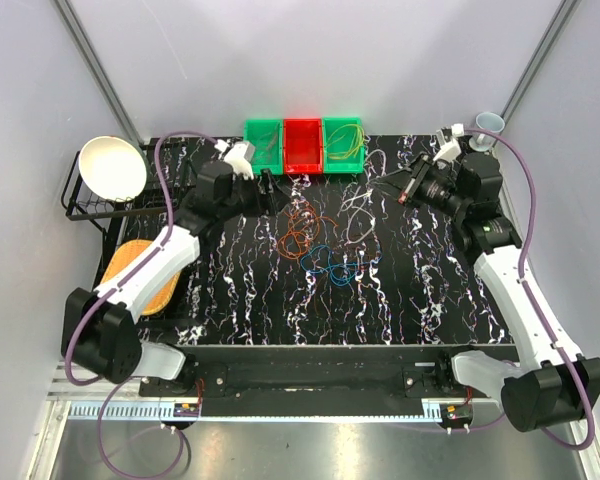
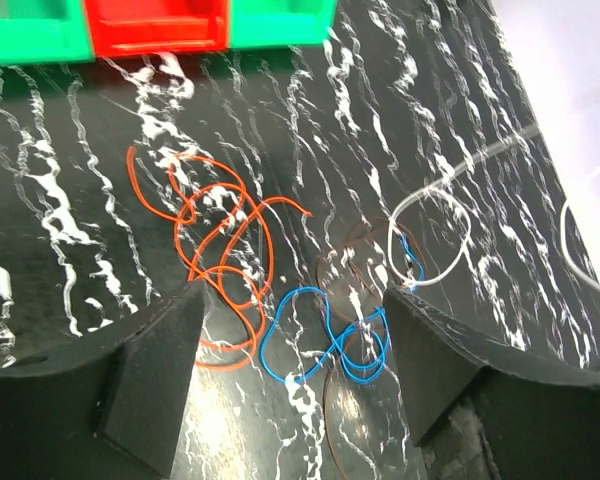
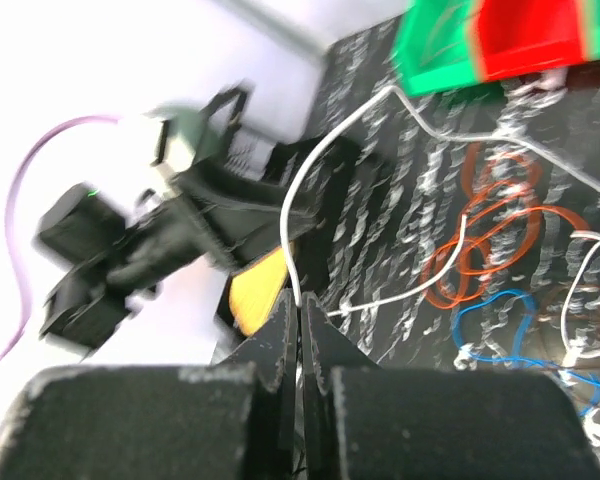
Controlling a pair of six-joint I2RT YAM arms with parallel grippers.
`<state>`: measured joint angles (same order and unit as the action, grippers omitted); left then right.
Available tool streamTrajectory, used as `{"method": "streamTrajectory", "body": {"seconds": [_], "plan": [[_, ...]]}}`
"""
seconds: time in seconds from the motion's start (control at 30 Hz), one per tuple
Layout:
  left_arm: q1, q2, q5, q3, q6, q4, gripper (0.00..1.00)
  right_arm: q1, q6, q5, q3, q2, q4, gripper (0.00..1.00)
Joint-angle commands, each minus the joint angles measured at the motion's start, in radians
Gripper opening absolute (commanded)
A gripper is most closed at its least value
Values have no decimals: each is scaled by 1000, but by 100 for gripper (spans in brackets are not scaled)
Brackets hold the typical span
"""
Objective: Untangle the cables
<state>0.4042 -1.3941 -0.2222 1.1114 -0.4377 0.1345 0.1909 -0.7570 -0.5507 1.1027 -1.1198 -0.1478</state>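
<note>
A tangle of thin cables lies mid-table: orange loops (image 1: 300, 225) (image 2: 220, 260), a blue cable (image 1: 340, 265) (image 2: 330, 345), a white cable (image 1: 360, 215) (image 2: 430, 235) and a faint brown loop (image 2: 355, 270). My left gripper (image 1: 270, 185) (image 2: 295, 340) hovers open, its fingers (image 2: 150, 380) high above the table and holding nothing. My right gripper (image 1: 398, 190) (image 3: 300, 305) is shut on the white cable (image 3: 300, 200), which rises from its tips and trails back over the orange loops (image 3: 490, 240) toward the blue cable (image 3: 490, 320).
Three bins stand at the back edge: green (image 1: 263, 145), red (image 1: 303, 145) and green (image 1: 343, 145), the last holding yellow-green cables. A white bowl (image 1: 110, 168) sits on a black rack at the left, a yellow board (image 1: 145, 275) below it. A cup (image 1: 490, 122) stands at the back right.
</note>
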Motion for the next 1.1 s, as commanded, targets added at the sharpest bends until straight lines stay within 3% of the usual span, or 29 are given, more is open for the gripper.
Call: {"method": "streamTrajectory", "body": {"seconds": [0.0, 0.1, 0.37, 1.07], "plan": [[-4, 105, -144, -113, 31, -212, 74, 7, 30, -309, 28, -38, 97, 0], [-4, 156, -160, -171, 24, -271, 72, 8, -45, -448, -6, -69, 241, 0], [1, 274, -244, -259, 40, -355, 72, 30, -177, -544, -55, -81, 450, 0], [191, 236, -56, -150, 160, -286, 70, 151, -179, -542, -56, -127, 462, 0]]}}
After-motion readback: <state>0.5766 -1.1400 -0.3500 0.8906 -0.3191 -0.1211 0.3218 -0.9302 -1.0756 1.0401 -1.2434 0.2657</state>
